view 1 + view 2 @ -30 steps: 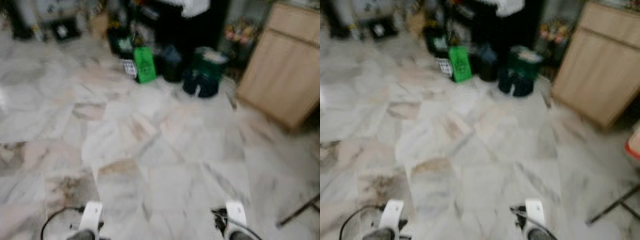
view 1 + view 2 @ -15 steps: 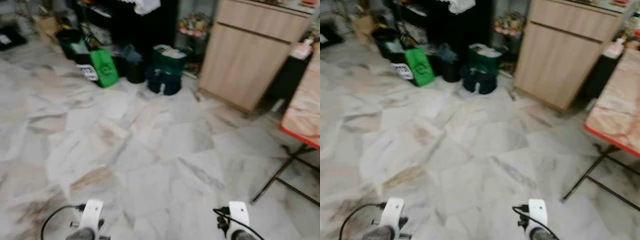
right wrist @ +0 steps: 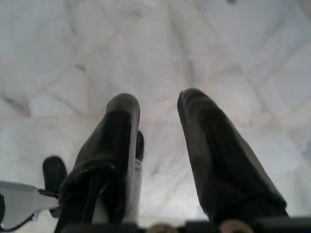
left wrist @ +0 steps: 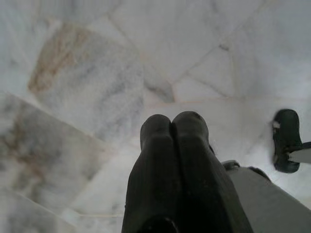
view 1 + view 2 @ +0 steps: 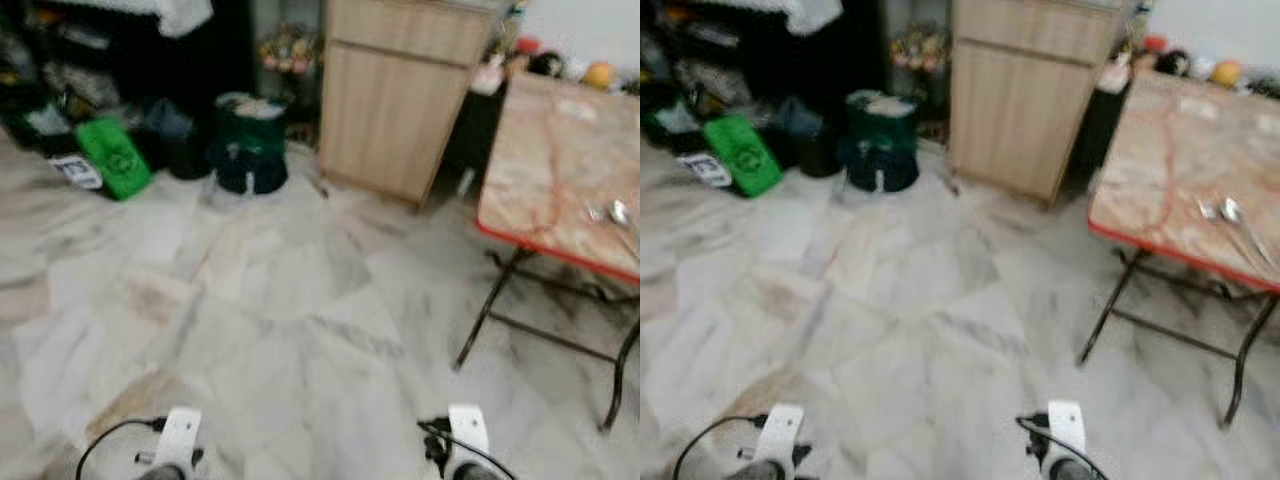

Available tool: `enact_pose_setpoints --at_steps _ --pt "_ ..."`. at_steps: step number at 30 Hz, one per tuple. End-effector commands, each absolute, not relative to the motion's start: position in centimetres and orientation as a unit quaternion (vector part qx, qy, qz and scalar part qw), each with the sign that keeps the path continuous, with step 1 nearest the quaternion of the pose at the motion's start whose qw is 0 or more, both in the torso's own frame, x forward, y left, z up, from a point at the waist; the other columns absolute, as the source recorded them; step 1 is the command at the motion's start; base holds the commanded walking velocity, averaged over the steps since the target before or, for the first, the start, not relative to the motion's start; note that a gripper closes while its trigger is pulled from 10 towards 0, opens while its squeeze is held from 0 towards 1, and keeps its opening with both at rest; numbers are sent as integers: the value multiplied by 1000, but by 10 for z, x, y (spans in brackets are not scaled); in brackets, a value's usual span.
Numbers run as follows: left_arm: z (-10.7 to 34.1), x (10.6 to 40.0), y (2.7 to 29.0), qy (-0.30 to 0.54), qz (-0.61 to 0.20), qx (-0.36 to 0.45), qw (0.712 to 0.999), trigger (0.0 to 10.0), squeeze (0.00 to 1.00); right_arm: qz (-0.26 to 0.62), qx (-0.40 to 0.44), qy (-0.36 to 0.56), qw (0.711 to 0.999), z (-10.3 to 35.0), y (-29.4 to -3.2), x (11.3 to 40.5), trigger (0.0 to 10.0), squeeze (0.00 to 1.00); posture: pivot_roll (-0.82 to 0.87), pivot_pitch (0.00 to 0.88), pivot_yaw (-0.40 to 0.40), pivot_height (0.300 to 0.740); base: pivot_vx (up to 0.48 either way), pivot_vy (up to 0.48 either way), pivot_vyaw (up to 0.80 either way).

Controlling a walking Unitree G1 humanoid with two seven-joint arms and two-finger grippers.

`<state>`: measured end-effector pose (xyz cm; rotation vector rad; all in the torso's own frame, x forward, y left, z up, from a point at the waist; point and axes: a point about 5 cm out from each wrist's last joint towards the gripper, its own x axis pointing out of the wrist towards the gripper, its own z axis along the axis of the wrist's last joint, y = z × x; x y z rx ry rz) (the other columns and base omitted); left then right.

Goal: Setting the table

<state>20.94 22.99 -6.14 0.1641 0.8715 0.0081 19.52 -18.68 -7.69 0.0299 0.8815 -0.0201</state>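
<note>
Head views forward-down; wrists floorward.

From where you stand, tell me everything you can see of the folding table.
The folding table stands to the robot's front right on the marble floor, beside a wooden cabinet. Its top looks like pinkish marble-patterned laminate with a red edge, carried on thin black crossed metal legs. Two utensils lie on it near the front edge, and small blurred items sit at its far end. Both arms hang idle, away from it.

Marble floor (image 5: 280, 300); wooden cabinet (image 5: 395, 95); red-edged folding table (image 5: 560, 180) at right.
</note>
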Motion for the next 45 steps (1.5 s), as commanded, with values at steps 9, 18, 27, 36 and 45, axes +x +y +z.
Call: enact_pose_setpoints --at_steps 9,18,27,36,45 --pt "-64 207 227 422 30 13 906 10000 0 -145 117 458 869 -85 -220 172 10000 0 84 0 53 740 0 0 -694" --pt "-65 205 226 424 22 19 905 10000 0 -156 136 448 870 -84 -216 176 10000 0 86 0 48 740 0 0 -560" --pt "-67 203 223 428 16 23 903 10000 0 -144 135 440 876 -80 -207 187 10000 0 82 0 44 740 0 -403 0" --pt "-71 196 223 436 19 22 899 10000 0 -143 132 444 875 -83 -206 181 10000 0 87 0 40 740 0 -480 0" --pt "-73 192 223 442 21 22 897 10000 0 -148 123 449 873 -85 -213 175 10000 0 84 0 40 740 0 -480 0"
